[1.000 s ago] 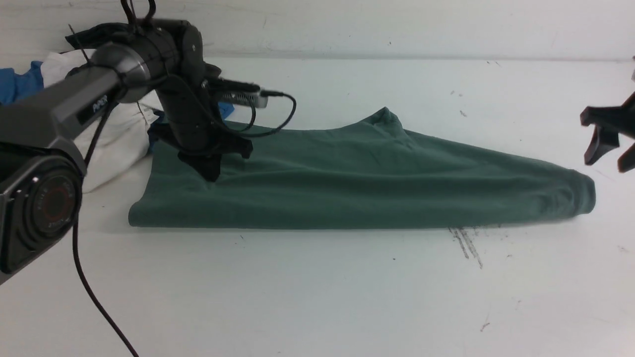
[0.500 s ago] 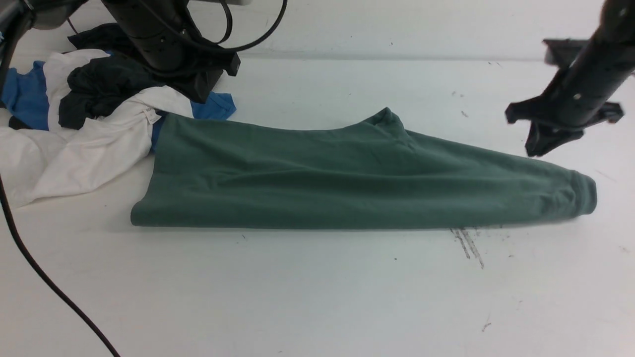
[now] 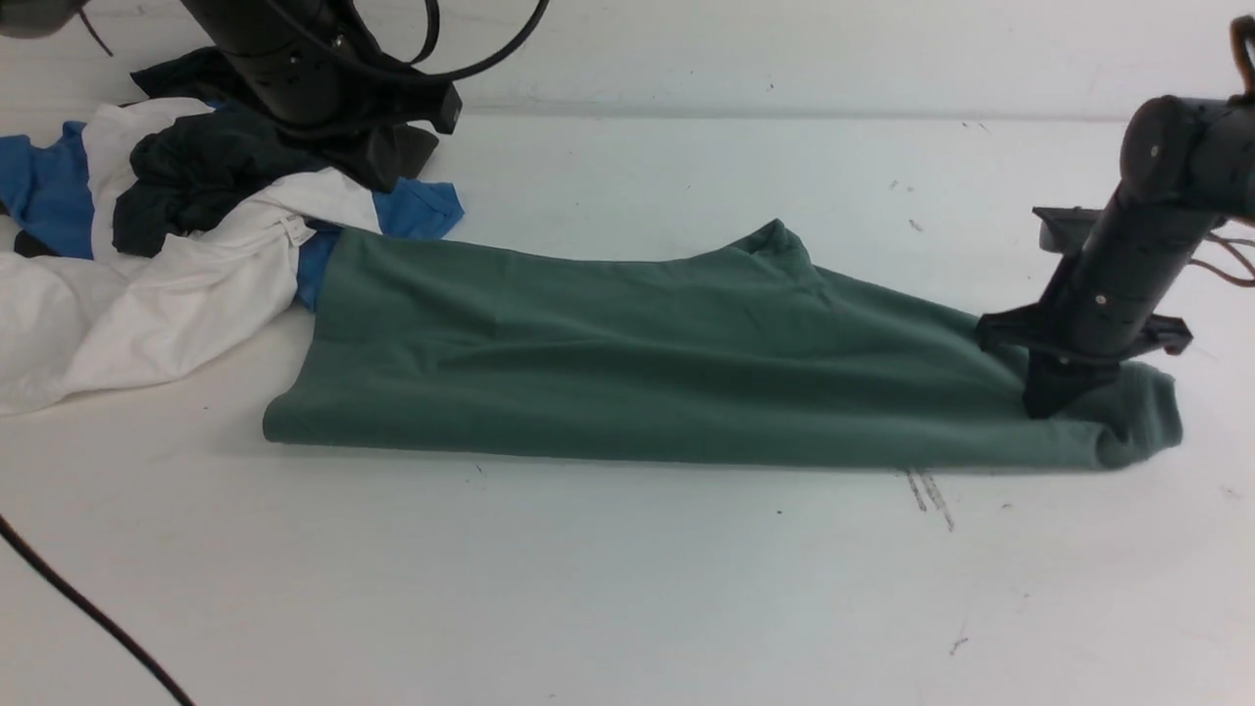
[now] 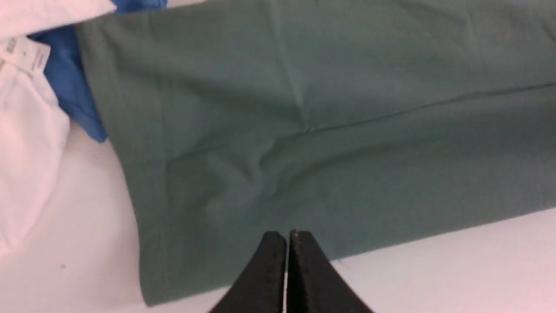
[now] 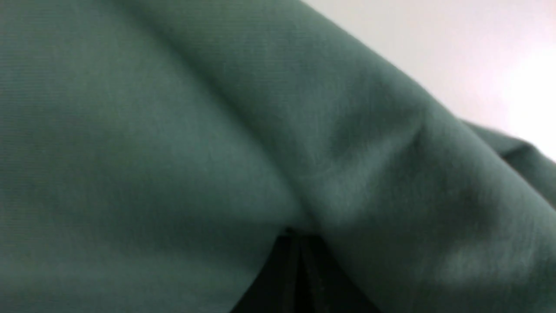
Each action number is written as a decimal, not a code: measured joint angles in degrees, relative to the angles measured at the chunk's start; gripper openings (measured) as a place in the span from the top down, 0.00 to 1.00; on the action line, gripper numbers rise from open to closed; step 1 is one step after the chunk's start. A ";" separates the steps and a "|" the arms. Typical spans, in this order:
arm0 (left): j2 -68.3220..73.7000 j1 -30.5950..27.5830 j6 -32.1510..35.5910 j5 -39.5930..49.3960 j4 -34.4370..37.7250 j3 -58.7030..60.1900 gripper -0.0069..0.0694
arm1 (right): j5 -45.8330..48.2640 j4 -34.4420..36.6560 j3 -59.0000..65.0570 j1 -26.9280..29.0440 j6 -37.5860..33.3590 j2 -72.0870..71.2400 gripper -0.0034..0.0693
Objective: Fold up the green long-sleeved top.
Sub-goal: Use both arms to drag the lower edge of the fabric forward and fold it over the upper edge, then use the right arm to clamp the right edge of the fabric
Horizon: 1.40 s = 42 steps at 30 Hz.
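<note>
My right pincer is pinched closed on a thin pucker at the right end of the sage-green cotton long-sleeved top lying along the white worktop, with the left pincer closed and empty above, so I fear lifting one layer only.

The lower half of the front view is bare table, open to a reach from either side, apart from a thin black cable crossing the lower left corner. The top lies across the middle as a low, flat band. At upper left a heap of clothes touches the top's left end and crowds it. The left gripper hangs above that heap with its jaws together. At the right edge the right gripper stands on the top's end, seemingly pinching cloth, and blocks that end. Behind the top, the upper middle strip of table is open.
</note>
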<state>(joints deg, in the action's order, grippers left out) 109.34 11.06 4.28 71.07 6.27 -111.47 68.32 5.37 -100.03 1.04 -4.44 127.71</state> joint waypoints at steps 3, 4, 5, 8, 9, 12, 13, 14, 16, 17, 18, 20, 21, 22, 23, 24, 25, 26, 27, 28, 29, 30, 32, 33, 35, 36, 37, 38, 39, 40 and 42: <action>-3.09 0.00 0.00 0.00 0.23 4.86 0.91 | 0.51 -0.59 4.52 1.49 0.00 -2.57 0.97; -4.87 0.00 0.00 -0.31 0.36 7.79 0.91 | 0.79 -0.86 6.67 2.26 -0.07 -3.75 0.97; -6.22 0.00 -0.12 -0.88 0.43 10.13 0.91 | 1.23 -1.30 7.94 3.04 -0.28 -4.95 0.97; -7.93 0.00 -0.25 -2.39 0.88 14.11 0.91 | 1.59 -1.97 8.46 4.12 -0.40 -7.39 0.97; -7.93 0.00 -0.25 -2.81 1.07 14.83 0.91 | 1.54 -1.97 8.26 4.19 -0.40 -7.95 0.97; -6.87 0.00 -0.04 -5.14 1.20 16.24 0.91 | 1.59 -1.57 7.11 4.26 -0.40 -10.33 0.97; -5.55 0.00 -0.04 -6.91 1.24 16.56 0.91 | 1.54 -1.23 6.62 4.26 -0.40 -11.81 0.97; -4.28 0.00 -0.04 -8.07 1.24 16.64 0.91 | 1.54 -1.06 6.59 4.26 -0.35 -12.90 0.97; -1.06 0.00 -0.04 -10.33 1.24 16.68 0.91 | 1.65 -0.81 6.59 4.49 -0.15 -14.69 0.97; -0.71 0.00 -0.04 -10.62 1.24 16.68 0.91 | 1.65 -0.80 6.67 4.49 -0.15 -14.69 0.97; 1.88 0.00 -0.04 -12.87 1.08 16.75 0.91 | 1.71 -0.29 7.08 5.01 0.06 -15.59 0.97; 5.89 -0.21 -0.04 -16.51 0.57 16.75 0.91 | 1.77 0.23 8.53 5.98 0.27 -16.46 0.97; 6.29 -0.20 -0.04 -16.84 0.57 16.75 0.91 | 1.76 0.36 8.69 6.08 0.27 -16.63 0.97; 9.05 -0.51 -0.04 -18.45 0.07 16.75 0.91 | 1.87 0.46 9.74 6.88 0.41 -17.05 0.97; 9.78 -0.58 -0.04 -18.69 0.00 16.75 0.91 | 1.92 0.40 9.95 7.13 0.41 -17.10 0.97; 12.38 -0.85 -0.04 -18.77 -0.26 16.75 0.91 | 2.07 -0.32 10.50 8.12 0.55 -17.33 0.97; 13.93 -1.14 -0.22 -18.57 -0.27 16.82 0.91 | 2.07 -0.89 10.71 8.90 0.90 -17.46 0.97; 14.16 -1.17 -0.23 -18.51 -0.27 16.82 0.91 | 2.07 -0.94 10.72 9.03 1.03 -17.46 0.97; 14.98 -1.23 -0.29 -18.16 -0.20 16.82 0.91 | 2.07 -1.33 10.72 9.68 1.41 -17.51 0.97; 15.11 -1.37 -0.27 -17.10 -0.05 16.69 0.91 | 2.07 -1.96 10.72 10.68 2.24 -17.63 0.97; 15.19 -1.37 -0.22 -16.65 -0.05 16.76 0.91 | 2.07 -1.97 10.72 11.02 2.39 -17.69 0.97; 15.19 -1.37 -0.16 -16.43 -0.05 16.77 0.91 | 2.07 -1.97 10.72 11.08 2.39 -17.69 0.97; 14.63 -1.37 0.01 -16.07 -0.05 18.27 0.91 | 2.07 -2.15 10.72 11.72 2.45 -18.06 0.97; 13.94 -1.37 0.01 -16.16 -0.11 19.76 0.91 | 2.07 -2.15 10.72 11.99 2.45 -18.07 0.97; 12.47 -1.37 0.01 -16.83 -0.05 22.45 0.91 | 2.07 -2.15 10.76 12.23 2.45 -18.07 0.97; 11.22 -1.37 0.01 -17.43 -0.05 24.09 0.91 | 2.07 -2.15 10.76 12.42 2.45 -18.07 0.97; 9.50 -1.37 0.01 -18.36 -0.05 27.34 0.91 | 2.07 -1.84 10.76 12.67 2.40 -18.07 0.96; 7.87 -1.37 0.01 -19.20 -0.05 29.74 0.91 | 2.07 -1.70 10.76 12.88 2.29 -18.07 0.95; 7.53 -1.31 0.01 -19.31 -0.05 30.21 0.91 | 2.07 -1.64 10.76 12.89 2.32 -18.07 0.95; 5.95 -1.31 0.01 -19.85 -0.05 32.40 0.91 | 2.07 -1.47 10.76 13.06 2.03 -18.07 0.93; 2.48 -1.31 0.01 -20.50 -0.11 35.91 0.91 | 2.07 -0.77 10.76 13.25 1.14 -18.07 0.86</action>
<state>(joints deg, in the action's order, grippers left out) 111.82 9.75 4.29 50.57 6.16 -75.56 70.38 4.61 -89.26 14.29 -3.31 109.64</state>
